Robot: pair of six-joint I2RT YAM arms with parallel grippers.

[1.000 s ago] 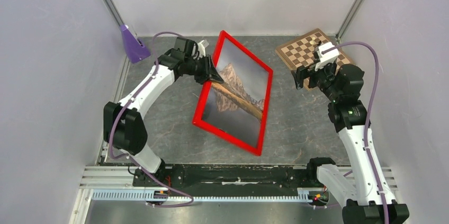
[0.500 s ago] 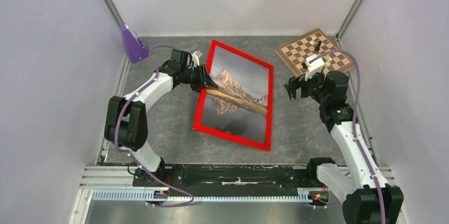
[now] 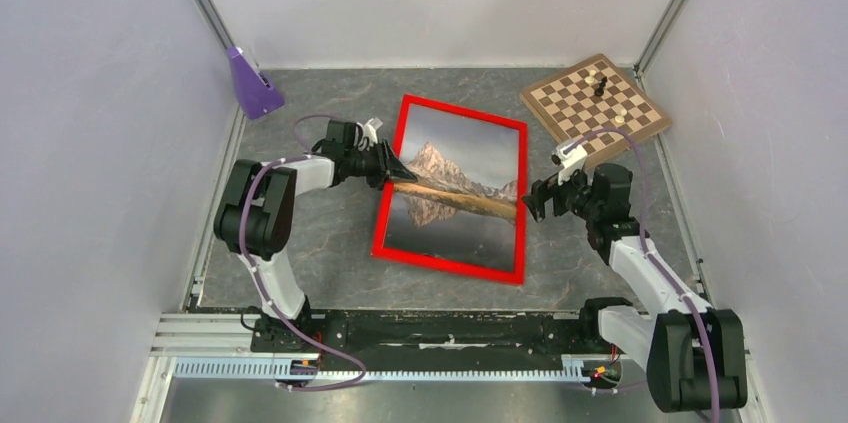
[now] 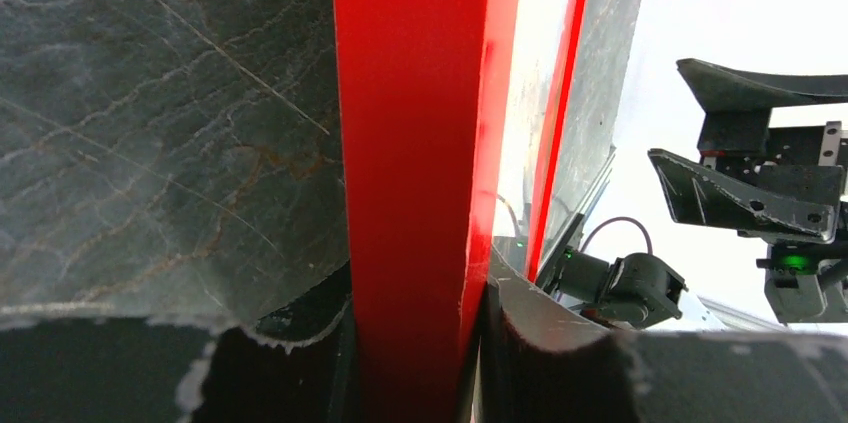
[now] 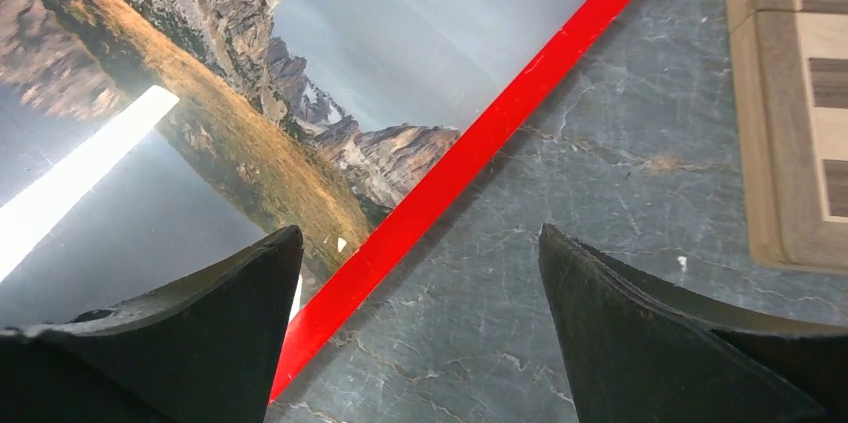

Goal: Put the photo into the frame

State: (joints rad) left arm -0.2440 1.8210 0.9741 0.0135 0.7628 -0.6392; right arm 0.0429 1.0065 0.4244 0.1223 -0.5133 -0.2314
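The orange-red frame [image 3: 450,269] lies nearly flat on the dark table, with the photo [image 3: 455,193] of a mountain over a lake showing inside it. My left gripper [image 3: 395,172] is shut on the middle of the frame's left rail [image 4: 410,143], one finger on each face of it [image 4: 415,343]. My right gripper [image 3: 535,198] hangs open just outside the frame's right rail [image 5: 480,138], nothing between its fingers [image 5: 420,233]. Its left fingertip [image 5: 230,303] overlaps the photo's [image 5: 400,33] edge in the right wrist view.
A brown chessboard [image 3: 595,98] with a few pieces sits at the back right, close to the right arm; its edge [image 5: 800,93] shows in the right wrist view. A purple block [image 3: 252,83] stands at the back left corner. Walls close in on three sides.
The frame has come down from a steep tilt to nearly flat and turned squarer to the table. The left gripper moved down and nearer with it. The right gripper came down to the frame's right rail.
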